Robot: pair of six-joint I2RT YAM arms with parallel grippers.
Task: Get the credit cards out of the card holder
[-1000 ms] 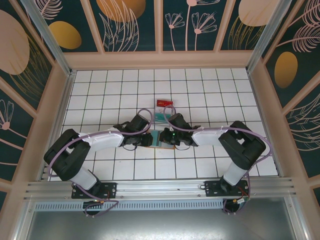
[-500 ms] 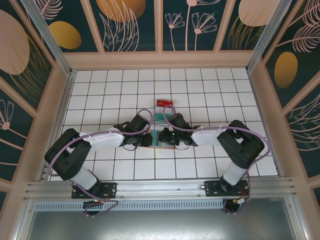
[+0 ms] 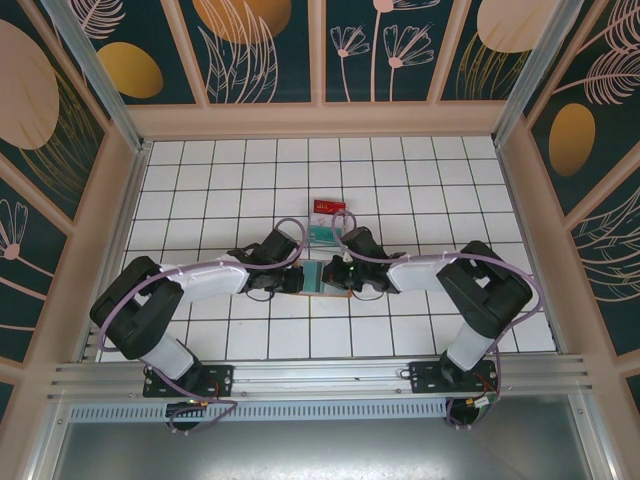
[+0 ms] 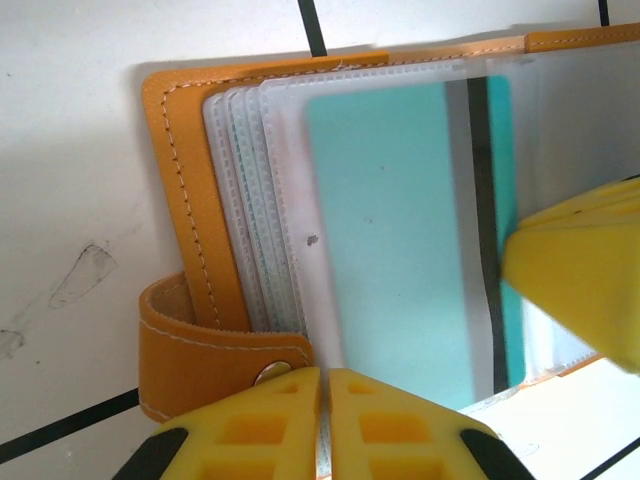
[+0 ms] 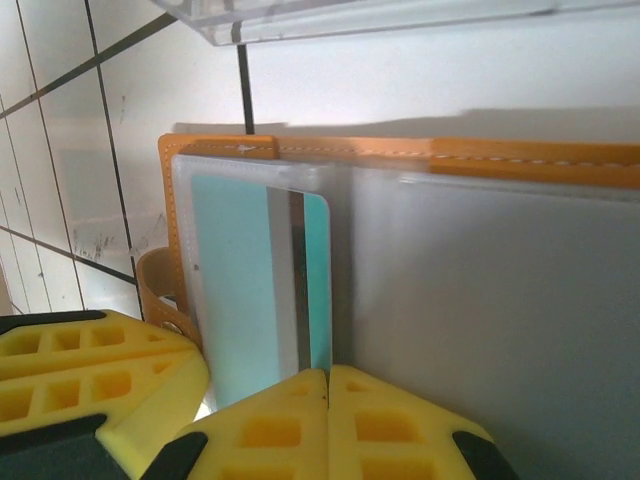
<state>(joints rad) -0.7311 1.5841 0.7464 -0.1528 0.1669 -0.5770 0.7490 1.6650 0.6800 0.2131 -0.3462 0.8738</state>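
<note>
While both arms reach inward, I see the small flat orange-tan leather card holder (image 3: 316, 278) lying open on the white tiled tabletop (image 3: 200, 180). It sits midway between the left and right edges and somewhat nearer the near edge than the far one. The left gripper (image 3: 298, 280) is at its left side and the right gripper (image 3: 338, 278) at its right.

From the left wrist, the card holder (image 4: 185, 200) shows its stitched orange cover, a strap with a metal snap (image 4: 200, 350) and a fan of clear plastic sleeves. A teal credit card with a dark stripe (image 4: 400, 250) sits in the top sleeve. The left gripper (image 4: 325, 395) has its yellow fingers pressed together right at the sleeves' near edge. I cannot tell whether a sleeve is pinched between them. One yellow finger (image 4: 580, 280) of the right gripper overlaps the striped edge of that card.

From the right wrist, the card holder (image 5: 500, 150) lies flat with the teal credit card (image 5: 230, 280) in its left-hand sleeve. The right gripper (image 5: 328, 395) is fully closed, its tips meeting at the card's near end. I cannot tell whether it has hold of the card. The left gripper (image 5: 90, 370) sits just beside it.

Toward the far edge, a flat red card (image 3: 328, 206) and a loose teal card (image 3: 322, 233) lie in a clear plastic tray, apart from the card holder.
</note>
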